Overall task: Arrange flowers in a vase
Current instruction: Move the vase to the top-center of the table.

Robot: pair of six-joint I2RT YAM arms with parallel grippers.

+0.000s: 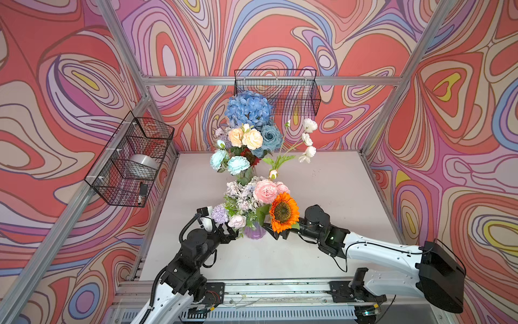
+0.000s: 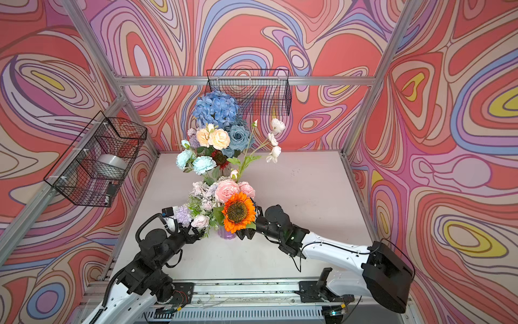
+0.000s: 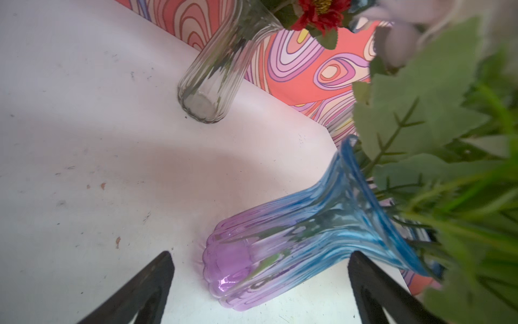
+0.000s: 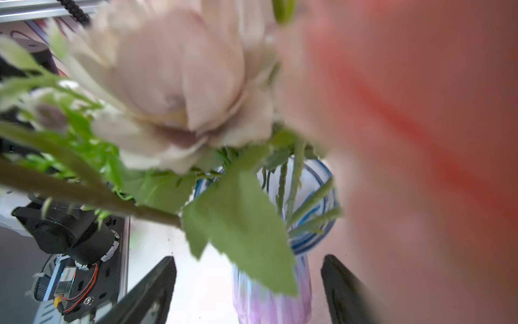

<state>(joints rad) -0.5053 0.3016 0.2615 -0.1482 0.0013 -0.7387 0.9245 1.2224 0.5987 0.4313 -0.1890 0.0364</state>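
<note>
A purple-and-blue glass vase (image 1: pixel 253 232) (image 2: pixel 227 233) stands near the table's front, filled with flowers: an orange sunflower (image 1: pixel 283 211) (image 2: pixel 238 211), pink roses (image 1: pixel 265 190) and a lilac pompom (image 1: pixel 219 213). Behind it a clear ribbed vase (image 3: pixel 215 70) holds a blue hydrangea (image 1: pixel 248 108), peach and aqua roses and a red sunflower. My left gripper (image 1: pixel 234 234) (image 3: pixel 259 280) is open just left of the purple vase (image 3: pixel 280 252). Open too is my right gripper (image 1: pixel 276 232) (image 4: pixel 249 280), just right of the vase (image 4: pixel 272 297) under the sunflower, holding nothing.
A wire basket (image 1: pixel 131 160) with a silver round object hangs on the left frame rail, another wire basket (image 1: pixel 277 92) on the back rail. The white table (image 1: pixel 336 202) is fenced by aluminium posts and patterned walls.
</note>
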